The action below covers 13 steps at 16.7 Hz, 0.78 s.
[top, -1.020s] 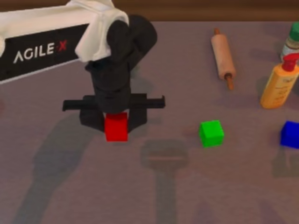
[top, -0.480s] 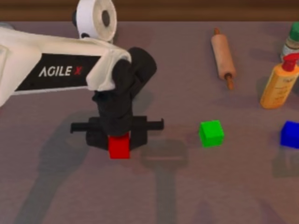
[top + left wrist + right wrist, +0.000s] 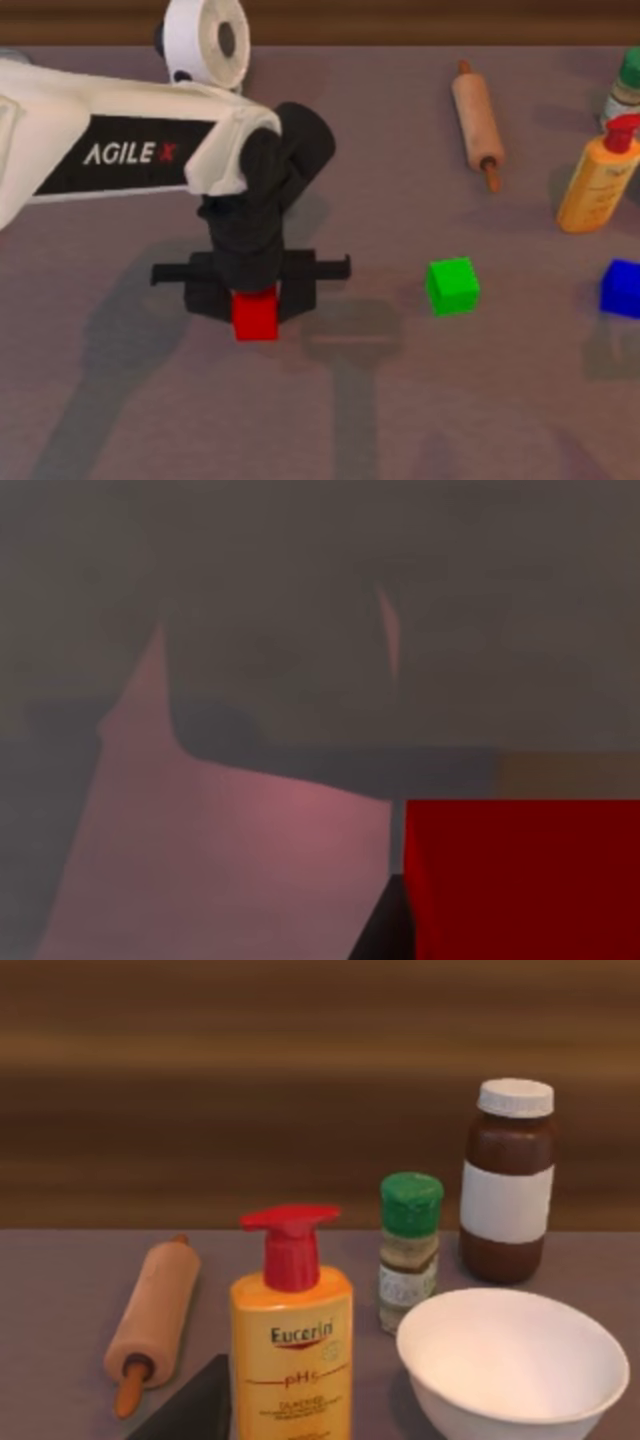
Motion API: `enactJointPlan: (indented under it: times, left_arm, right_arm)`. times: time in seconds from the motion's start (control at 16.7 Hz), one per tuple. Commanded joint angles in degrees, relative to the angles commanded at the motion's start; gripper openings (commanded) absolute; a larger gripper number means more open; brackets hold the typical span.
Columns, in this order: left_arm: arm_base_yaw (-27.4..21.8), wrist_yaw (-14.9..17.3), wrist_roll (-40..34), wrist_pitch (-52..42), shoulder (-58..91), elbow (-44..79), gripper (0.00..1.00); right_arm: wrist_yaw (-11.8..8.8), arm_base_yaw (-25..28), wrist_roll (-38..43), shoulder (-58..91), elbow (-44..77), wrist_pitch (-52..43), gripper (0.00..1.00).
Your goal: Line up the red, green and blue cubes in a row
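Our left arm has a long white casing with a black panel along its side, printed with "AGILE X" in white capitals, the X in red. Behind that casing sits a round white housing with a dark opening in its face. Just behind the left gripper (image 3: 255, 300), the white shell ends in a rounded edge and gives way to a bulky matte black wrist. The gripper is black as well, with a thin flat black bar reaching out to either side.
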Motion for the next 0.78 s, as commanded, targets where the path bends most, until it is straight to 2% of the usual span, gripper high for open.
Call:
enactJointPlan:
  times: [0.48, 0.78]
  left_arm:
    - [0.0, 0.0, 0.0, 0.0, 0.0, 0.0, 0.98]
    - [0.0, 0.0, 0.0, 0.0, 0.0, 0.0, 1.0]
  right_arm:
    - [0.0, 0.0, 0.0, 0.0, 0.0, 0.0, 1.0]
    - [0.0, 0.0, 0.0, 0.0, 0.0, 0.0, 1.0]
